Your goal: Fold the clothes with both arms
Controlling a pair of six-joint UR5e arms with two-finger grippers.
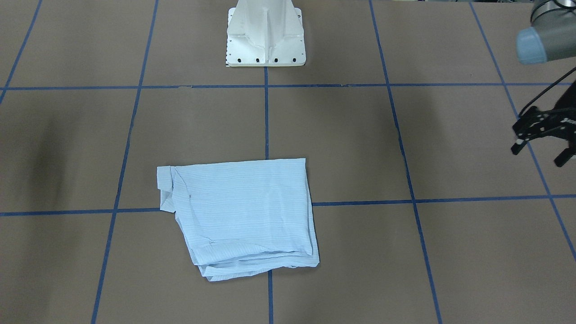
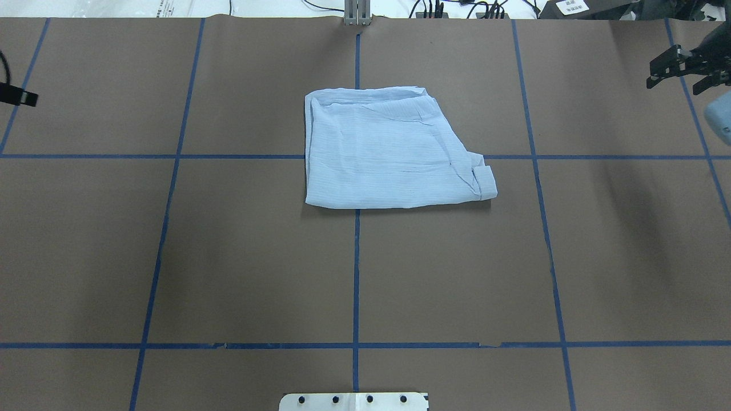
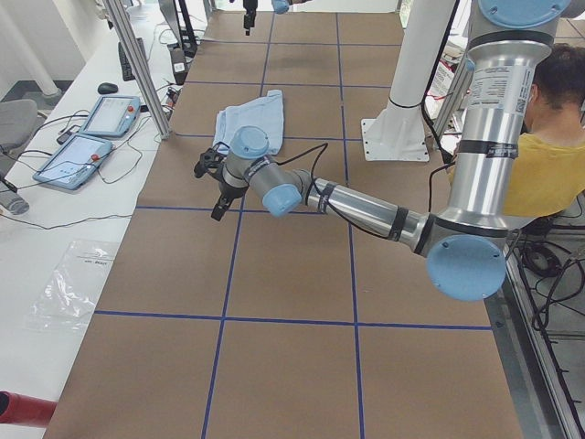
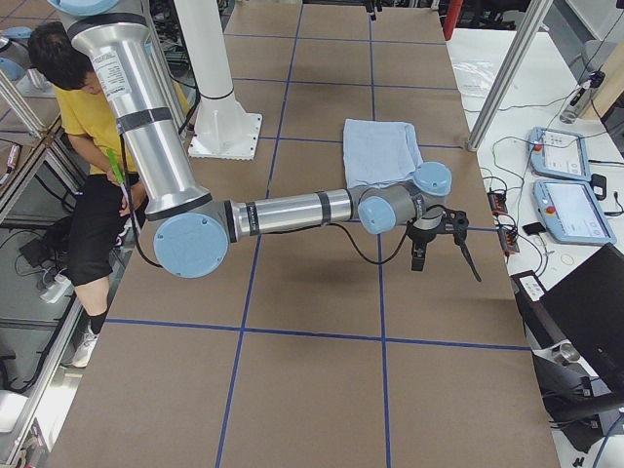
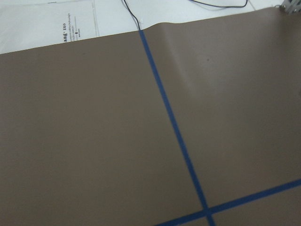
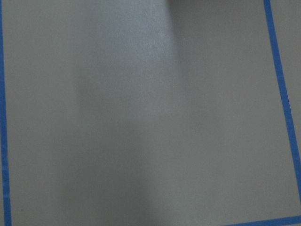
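The light blue striped shirt [image 1: 243, 216] lies folded into a rough rectangle at the middle of the brown table; it also shows in the overhead view [image 2: 388, 154] and both side views [image 3: 251, 119] [image 4: 380, 151]. My left gripper [image 1: 540, 150] is open and empty, hovering far out to the shirt's side; the exterior left view shows it too [image 3: 215, 187]. My right gripper [image 2: 677, 80] is open and empty, near the opposite table end, also well clear of the shirt [image 4: 444, 249]. Both wrist views show brown table and blue tape.
The white pedestal base [image 1: 265, 36] stands at the robot's side of the table. Blue tape lines [image 2: 357, 274] grid the surface. A person in a yellow shirt [image 3: 548, 165] sits behind the robot. Teach pendants [image 3: 91, 128] and metal posts [image 4: 507, 78] line the far edge.
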